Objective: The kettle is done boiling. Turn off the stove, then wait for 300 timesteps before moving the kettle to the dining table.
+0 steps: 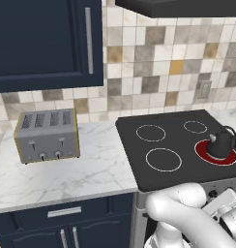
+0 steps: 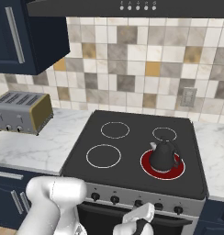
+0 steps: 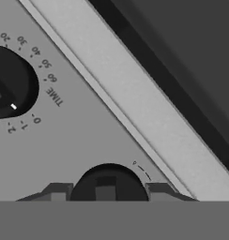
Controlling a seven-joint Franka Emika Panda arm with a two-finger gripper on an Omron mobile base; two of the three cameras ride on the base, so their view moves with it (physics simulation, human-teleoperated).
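The fingers [image 3: 107, 194] sit one on each side of a dark stove knob [image 3: 108, 183], close to its flanks; whether they already pinch it cannot be told, since the hand view cuts off the contact line. Up and to the left of the fingers in that view is a timer dial [image 3: 8, 86] ringed with minute marks, which is not the one wanted. From the right base view the hand [image 2: 140, 225] hangs low against the steel oven front, at the knob row [image 2: 137, 202]. The kettle [image 2: 162, 155] stands well above and beyond the fingers, on the front right burner [image 2: 162, 166] of the stove [image 2: 132, 151], and that burner glows red, so the heat looks to be on and the first step unfinished. To do this step well, the fingers should close squarely until both pads bear on the knob's sides, then the wrist should roll about the knob's own axis without pushing sideways, or the pads may slip off. The red ring is the check: the turn is enough once it goes dark. The toaster [image 1: 47, 136] on the surface far to the left plays no part.
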